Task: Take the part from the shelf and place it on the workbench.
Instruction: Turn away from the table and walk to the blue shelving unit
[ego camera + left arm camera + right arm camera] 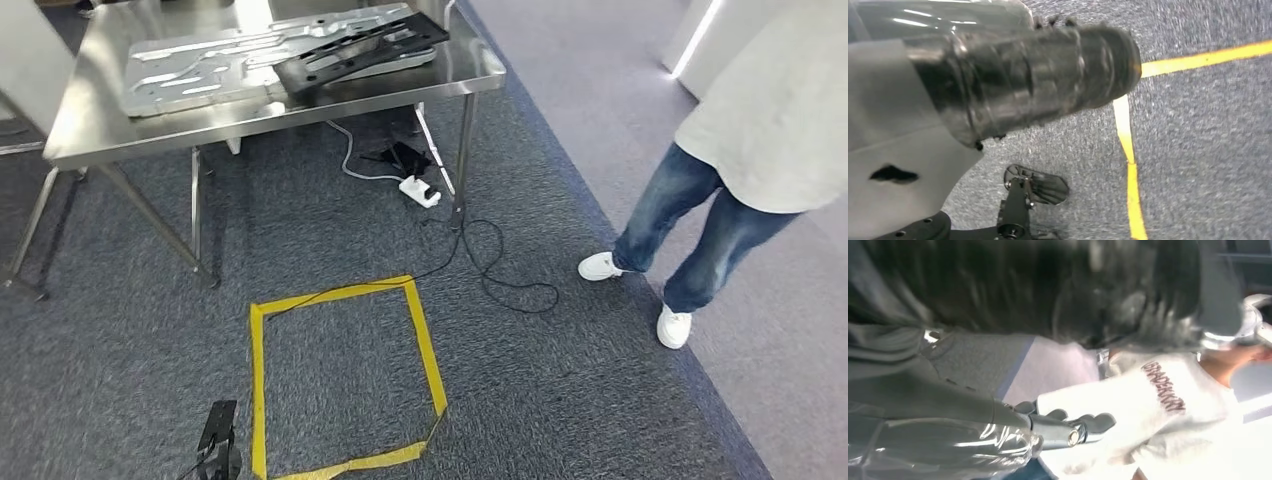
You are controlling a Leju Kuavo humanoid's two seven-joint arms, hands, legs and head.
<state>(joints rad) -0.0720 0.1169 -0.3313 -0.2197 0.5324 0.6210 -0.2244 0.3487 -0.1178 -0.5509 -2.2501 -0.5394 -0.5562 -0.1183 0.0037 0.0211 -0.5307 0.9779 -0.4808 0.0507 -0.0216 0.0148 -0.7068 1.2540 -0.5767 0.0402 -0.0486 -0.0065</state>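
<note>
Cables (480,262) lay near my path to the table (90,125), a trip risk; whether my hands gripped anything, I could not tell.

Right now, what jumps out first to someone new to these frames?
The yellow tape square on the grey carpet, straight ahead. Beyond it, a steel workbench carries a silver stamped panel with a black part lying across it. A person in jeans and white sneakers stands to the right.
</note>
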